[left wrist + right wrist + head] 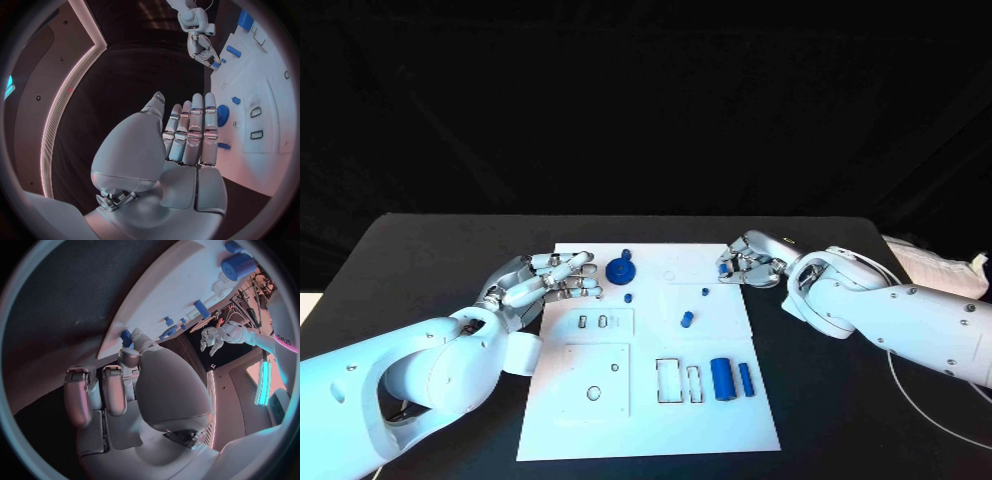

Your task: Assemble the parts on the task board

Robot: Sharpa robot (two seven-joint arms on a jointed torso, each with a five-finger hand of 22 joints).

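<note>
While the right hand pinches a small blue part at the board's far right corner, the left hand rests at the left edge, fingers apart and holding nothing, beside the blue gear. A thin grip risks dropping the part or misaligning it at its slot.

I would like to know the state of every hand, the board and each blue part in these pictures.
left hand: open, fingers straight, at the task board's left edge, holding nothing.
right hand: pinches a small blue part at the board's right edge.
task board: flat on the table.
blue gear: on the board, beside the left fingertips.
large blue cylinder: lying flat.
slim blue cylinder: lying beside it.
blue peg: lying loose mid-board.
</note>
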